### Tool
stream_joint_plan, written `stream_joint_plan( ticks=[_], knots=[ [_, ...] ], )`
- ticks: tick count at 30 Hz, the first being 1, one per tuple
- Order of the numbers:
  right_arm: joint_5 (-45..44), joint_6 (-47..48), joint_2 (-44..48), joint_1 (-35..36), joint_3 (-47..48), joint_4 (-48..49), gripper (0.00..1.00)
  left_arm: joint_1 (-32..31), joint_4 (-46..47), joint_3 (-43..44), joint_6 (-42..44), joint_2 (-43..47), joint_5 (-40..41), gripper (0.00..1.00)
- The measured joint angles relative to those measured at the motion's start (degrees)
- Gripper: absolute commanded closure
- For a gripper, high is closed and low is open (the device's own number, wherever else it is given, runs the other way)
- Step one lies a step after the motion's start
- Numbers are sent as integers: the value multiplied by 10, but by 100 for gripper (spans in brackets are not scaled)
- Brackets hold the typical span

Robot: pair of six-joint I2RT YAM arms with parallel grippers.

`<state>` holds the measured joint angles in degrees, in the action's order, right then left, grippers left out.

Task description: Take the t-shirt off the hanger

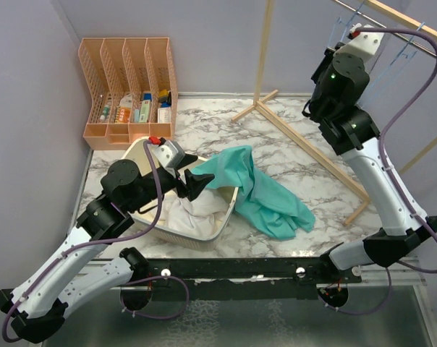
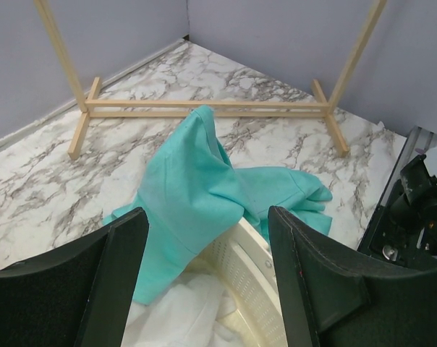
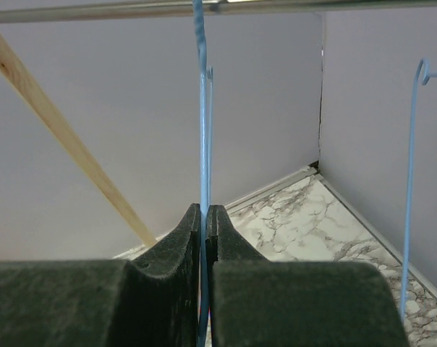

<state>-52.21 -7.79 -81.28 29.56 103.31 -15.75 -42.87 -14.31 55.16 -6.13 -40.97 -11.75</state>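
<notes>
The teal t-shirt point(image 1: 265, 191) lies crumpled, one end draped over the rim of the cream basket point(image 1: 229, 215) and the rest spread on the marble table. In the left wrist view the t-shirt point(image 2: 197, 188) lies just ahead of my left gripper point(image 2: 206, 217), which is open with nothing between its fingers. My left gripper point(image 1: 194, 182) hovers over the basket's right rim, beside the shirt. High at the right, my right gripper point(image 3: 205, 211) is shut on the thin blue wire hanger point(image 3: 204, 108), which hangs bare from the metal rail point(image 3: 132, 9).
A second blue hanger point(image 3: 414, 181) hangs to the right on the same rail. White cloth point(image 1: 189, 213) fills the basket. An orange desk organiser point(image 1: 128, 87) stands at the back left. The wooden rack's base point(image 1: 305, 144) crosses the table behind the shirt.
</notes>
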Motion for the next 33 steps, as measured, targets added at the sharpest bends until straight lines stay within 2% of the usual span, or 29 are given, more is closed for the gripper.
stream_joint_plan(
  ticks=[5,10,15,20,26,31,33],
  knots=[
    [-10,6,-32,0,-3,3,99,0,2,0,-7,-8,-11,32],
    [-5,5,-38,0,-6,-6,87,0,1,0,-11,-17,-22,32],
    [20,1,-27,0,-6,-20,47,0,2,0,-15,-31,-28,32],
    [69,-1,5,0,-7,-56,36,0,5,6,-22,-59,-38,32],
    [153,-15,128,0,-52,-103,25,0,10,40,-26,-108,-63,32],
    [325,-22,281,0,-116,-130,22,0,10,96,-28,-172,-102,32],
    [385,-25,375,0,-143,-132,22,-3,12,120,-28,-208,-122,32]
  ],
)
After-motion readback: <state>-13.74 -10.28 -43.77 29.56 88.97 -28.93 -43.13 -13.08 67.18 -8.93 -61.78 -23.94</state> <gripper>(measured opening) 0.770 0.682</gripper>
